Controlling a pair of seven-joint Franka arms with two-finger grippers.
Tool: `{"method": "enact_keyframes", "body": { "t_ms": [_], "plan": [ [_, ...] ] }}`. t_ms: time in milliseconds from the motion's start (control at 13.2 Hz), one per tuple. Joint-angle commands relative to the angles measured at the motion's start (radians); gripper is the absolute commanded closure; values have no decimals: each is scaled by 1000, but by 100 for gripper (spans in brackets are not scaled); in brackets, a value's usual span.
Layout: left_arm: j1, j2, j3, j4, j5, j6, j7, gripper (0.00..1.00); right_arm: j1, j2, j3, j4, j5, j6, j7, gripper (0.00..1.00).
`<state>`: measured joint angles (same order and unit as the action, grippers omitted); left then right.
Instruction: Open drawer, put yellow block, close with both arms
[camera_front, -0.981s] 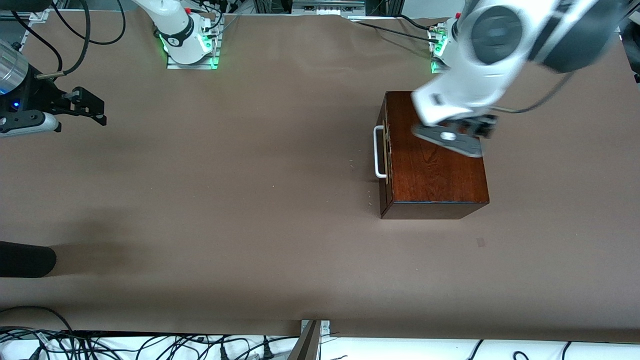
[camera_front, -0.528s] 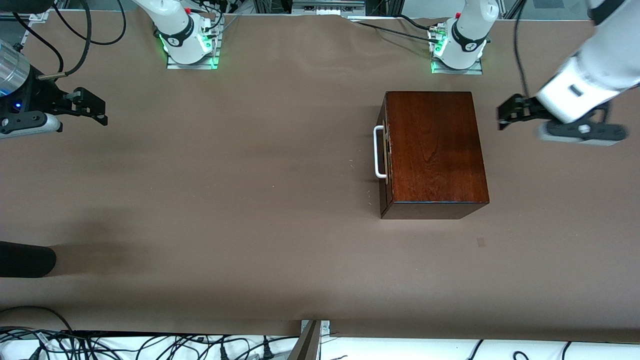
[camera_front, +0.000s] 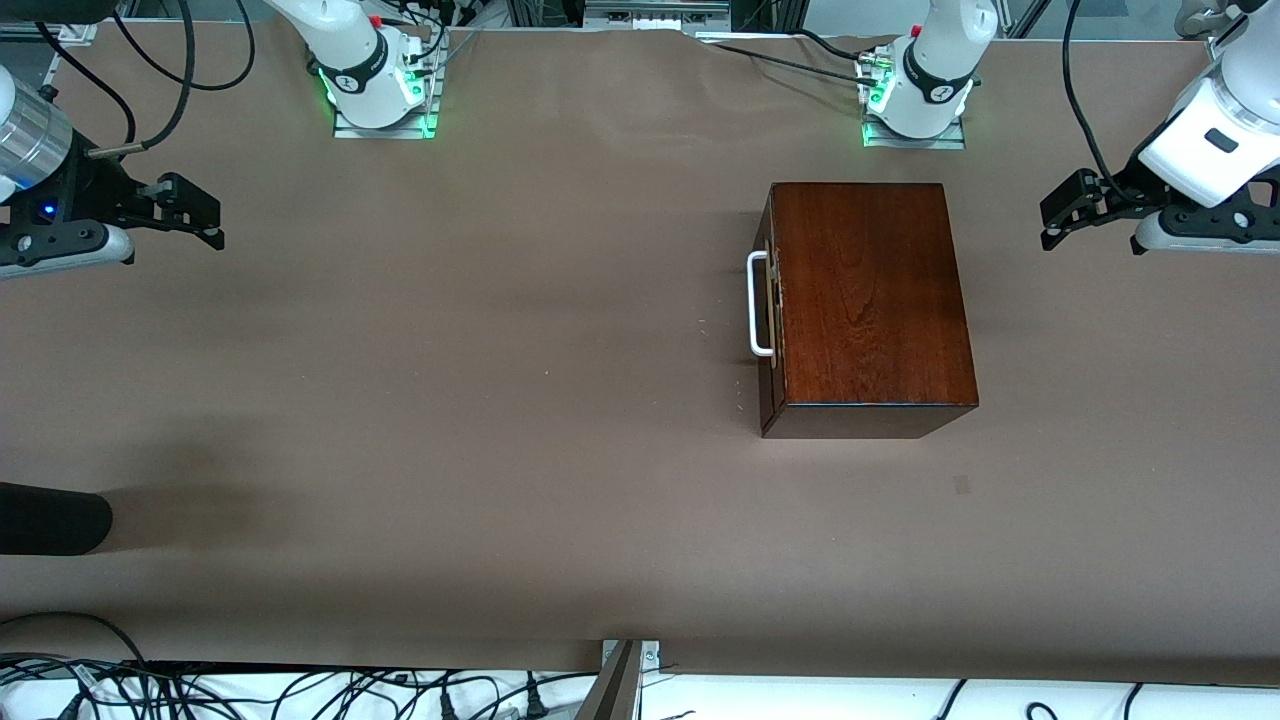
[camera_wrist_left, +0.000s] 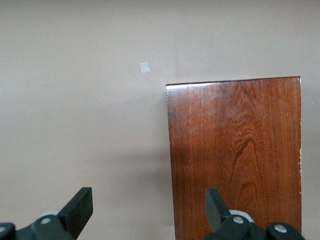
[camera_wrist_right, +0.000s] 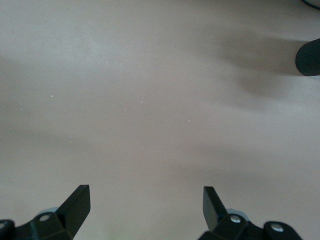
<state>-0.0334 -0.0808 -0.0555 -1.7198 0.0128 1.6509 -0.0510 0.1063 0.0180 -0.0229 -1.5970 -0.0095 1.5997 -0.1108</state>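
The dark mahogany box (camera_front: 870, 295) stands near the left arm's base. Its drawer front (camera_front: 769, 380) sits flush and closed, and the white bar handle (camera_front: 756, 305) faces the right arm's end of the table. The yellow block is not in view. My left gripper (camera_front: 1058, 212) is open and empty, in the air beside the box at the left arm's end of the table. In the left wrist view the left gripper (camera_wrist_left: 148, 200) is open, with the box top (camera_wrist_left: 235, 150) under one finger. My right gripper (camera_front: 205, 215) is open and empty over bare table at the right arm's end, as the right wrist view (camera_wrist_right: 145, 192) also shows.
A black rounded object (camera_front: 50, 518) pokes in at the right arm's end of the table and also shows in the right wrist view (camera_wrist_right: 310, 57). A small pale mark (camera_front: 961, 484) lies on the brown cover (camera_front: 500, 400) near the box. Cables run along the table edges.
My left arm has swung off the box top and out toward the left arm's end of the table. My right gripper has shifted slightly. The box has not moved.
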Motion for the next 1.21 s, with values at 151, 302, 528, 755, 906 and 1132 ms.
{"method": "enact_keyframes", "body": {
  "t_ms": [151,302,528,755,906,1132],
  "plan": [
    [-8,-14,13,-15,-30,-22,28,0,-10,2,12,19,-3,-18,16,0],
    [-8,-11,13,-9,-30,-36,28,0,-10,0,12,19,-3,-20,16,0],
    [-10,4,13,9,-31,-36,28,0,-10,0,12,19,-3,-18,17,0],
    [-10,47,13,67,-51,-79,28,0,-7,0,12,19,-4,-18,17,0],
    [-10,50,13,71,-51,-79,26,0,-7,0,14,19,-4,-18,17,0],
    [-10,49,13,71,-50,-79,26,0,-2,-1,14,19,-4,-18,17,0]
  ]
}}
